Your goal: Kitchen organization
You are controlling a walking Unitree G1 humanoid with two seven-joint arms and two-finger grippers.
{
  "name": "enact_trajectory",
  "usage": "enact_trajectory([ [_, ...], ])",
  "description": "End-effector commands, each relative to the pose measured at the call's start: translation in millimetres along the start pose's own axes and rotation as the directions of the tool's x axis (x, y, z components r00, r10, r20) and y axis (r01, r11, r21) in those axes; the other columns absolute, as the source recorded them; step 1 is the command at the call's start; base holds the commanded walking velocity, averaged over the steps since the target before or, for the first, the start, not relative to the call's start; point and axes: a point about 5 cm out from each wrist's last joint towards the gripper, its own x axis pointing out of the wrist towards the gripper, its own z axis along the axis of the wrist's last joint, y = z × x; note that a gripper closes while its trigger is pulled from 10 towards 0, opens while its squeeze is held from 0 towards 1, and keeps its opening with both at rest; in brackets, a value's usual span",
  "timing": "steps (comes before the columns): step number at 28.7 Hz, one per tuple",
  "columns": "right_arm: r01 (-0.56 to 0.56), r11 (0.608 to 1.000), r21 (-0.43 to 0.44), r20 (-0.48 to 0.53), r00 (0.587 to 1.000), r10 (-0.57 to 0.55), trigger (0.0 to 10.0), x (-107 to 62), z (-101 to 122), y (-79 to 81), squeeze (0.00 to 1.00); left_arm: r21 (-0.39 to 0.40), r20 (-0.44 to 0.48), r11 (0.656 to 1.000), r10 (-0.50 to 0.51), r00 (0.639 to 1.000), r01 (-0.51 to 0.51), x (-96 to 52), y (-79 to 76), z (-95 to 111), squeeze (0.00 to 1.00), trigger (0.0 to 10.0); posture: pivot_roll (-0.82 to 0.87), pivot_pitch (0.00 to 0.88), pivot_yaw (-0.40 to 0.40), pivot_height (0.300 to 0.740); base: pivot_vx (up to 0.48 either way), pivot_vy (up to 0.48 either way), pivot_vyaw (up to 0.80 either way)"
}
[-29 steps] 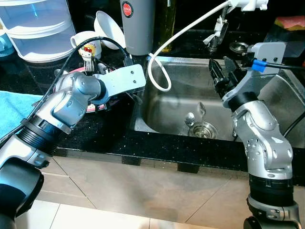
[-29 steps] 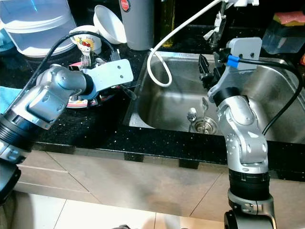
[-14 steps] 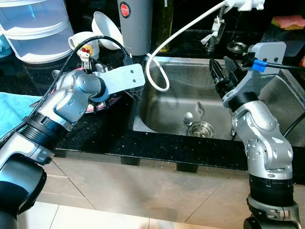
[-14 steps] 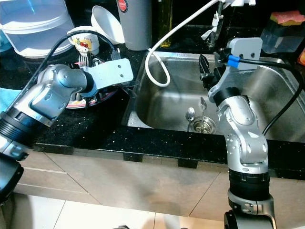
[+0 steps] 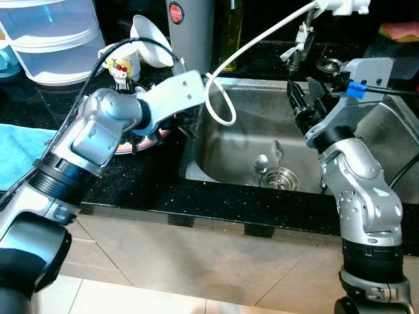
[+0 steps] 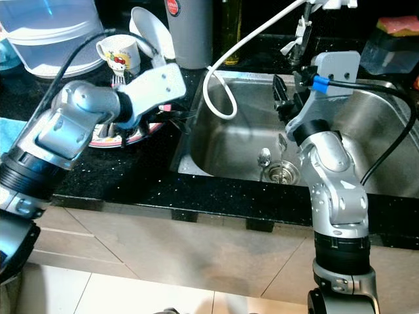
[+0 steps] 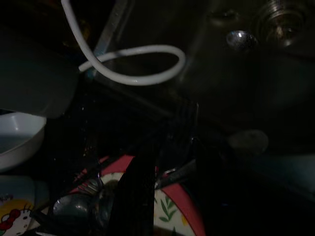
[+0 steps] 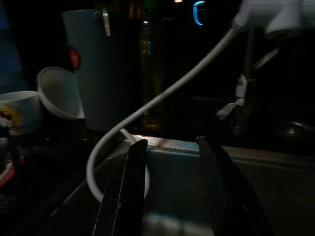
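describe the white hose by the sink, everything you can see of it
The white hose is a thin, smooth, flexible tube, plastic or rubber by its look. It runs down from a white fitting at the top of the head views, slants across the black counter's back edge, then curls into a loop that hangs over the steel sink's left rim. Nothing grips it; the left gripper's wrist plate sits close beside the loop.

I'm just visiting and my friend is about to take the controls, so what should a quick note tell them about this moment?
Left gripper is at the counter's edge beside the sink, over the red-rimmed plate that holds cutlery; whether its fingers hold anything is too dark to tell.
Right gripper hangs open over the sink, holding nothing.
Two spoons lie by the drain. A cartoon mug and white bowl stand behind the plate.
Nothing looks tidied yet; the plate, cutlery and spoons remain.
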Motion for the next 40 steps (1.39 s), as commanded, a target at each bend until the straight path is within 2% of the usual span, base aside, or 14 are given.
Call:
enact_trajectory([
  [1,0.01,1.0,0.005,-0.001,1.0,-0.01,10.0,-0.2,-1.4,-1.3,0.0,-0.033,0.011,0.999,0.009,1.0,-0.009,0.2,3.7,2.8,0.0,10.0,0.05,0.11,0.049,0.74,0.0,0.0,0.0],
  [3,0.011,1.0,0.006,0.0,1.0,-0.011,10.0,-0.2,-1.4,-1.4,0.0,-0.017,-0.018,1.0,0.026,1.0,-0.026,1.9,4.6,-1.1,0.0,10.0,0.05,0.11,0.049,0.74,0.0,0.0,0.0],
  [5,0.014,1.0,0.004,-0.002,1.0,-0.014,10.0,-0.4,-1.7,-2.0,0.0,0.008,-0.09,0.998,0.064,0.994,-0.064,9.0,5.6,-14.3,0.0,10.0,0.05,0.111,0.047,0.74,0.0,0.0,0.0],
  [7,0.013,1.0,0.005,-0.002,1.0,-0.013,10.0,0.2,-1.6,-1.9,0.0,-0.02,-0.099,0.998,0.056,0.993,-0.058,16.6,2.4,-20.2,0.0,10.0,0.05,0.111,0.045,0.74,0.0,0.0,0.0],
  [9,0.013,1.0,0.004,-0.002,1.0,-0.013,10.0,0.3,-1.6,-1.9,0.0,-0.025,-0.103,0.998,0.055,0.993,-0.058,18.0,1.9,-21.4,0.0,10.0,0.05,0.111,0.045,0.74,0.0,0.0,0.0],
  [12,0.014,1.0,0.002,0.002,1.0,-0.014,10.0,0.3,0.0,-2.1,0.0,-0.036,-0.14,0.996,0.075,0.987,-0.081,25.4,5.9,-29.2,0.0,10.0,0.03,0.111,0.049,0.74,0.0,0.0,0.0],
  [16,0.019,1.0,-0.001,0.0,1.0,-0.019,10.0,-1.3,-0.1,-3.7,0.0,-0.016,-0.166,0.994,0.105,0.981,-0.109,25.6,11.3,-34.1,0.0,10.0,0.03,0.111,0.05,0.74,0.0,0.0,0.0],
  [23,0.019,1.0,0.001,-0.002,1.0,-0.019,10.0,-2.0,-0.9,-3.2,0.0,-0.035,-0.155,0.991,0.121,0.98,-0.127,23.7,15.9,-34.5,0.0,10.0,0.04,0.115,0.046,0.74,0.0,0.0,0.0],
  [24,0.014,1.0,0.004,-0.001,1.0,-0.014,10.0,-0.9,-0.8,-2.0,0.0,-0.038,-0.171,0.993,0.102,0.98,-0.11,23.8,14.2,-39.1,0.0,9.6,0.04,0.116,0.044,0.74,0.0,0.0,0.0],
  [30,0.012,1.0,0.005,-0.001,1.0,-0.012,10.0,0.0,-0.5,-1.7,0.0,-0.035,-0.216,0.996,0.078,0.973,-0.088,24.7,10.0,-50.0,0.0,9.6,0.04,0.116,0.043,0.74,0.0,0.0,0.0],
  [32,0.012,1.0,0.005,-0.002,1.0,-0.012,10.0,-0.2,-0.5,-1.7,0.0,-0.033,-0.217,0.996,0.077,0.973,-0.086,24.8,9.9,-50.3,0.0,9.6,0.04,0.117,0.043,0.74,0.0,0.0,0.0],
  [36,0.014,1.0,0.003,-0.003,1.0,-0.014,10.0,-0.9,-0.6,-2.4,0.0,-0.091,-0.123,0.992,0.081,0.989,-0.092,22.8,14.7,-34.2,0.0,9.7,0.04,0.116,0.042,0.74,0.0,0.0,0.0],
  [40,0.013,1.0,0.004,-0.003,1.0,-0.013,10.0,-0.6,-0.6,-2.3,0.0,-0.114,-0.086,0.99,0.075,0.993,-0.084,21.3,16.4,-28.6,0.0,9.7,0.04,0.116,0.043,0.74,0.0,0.0,0.0],
])
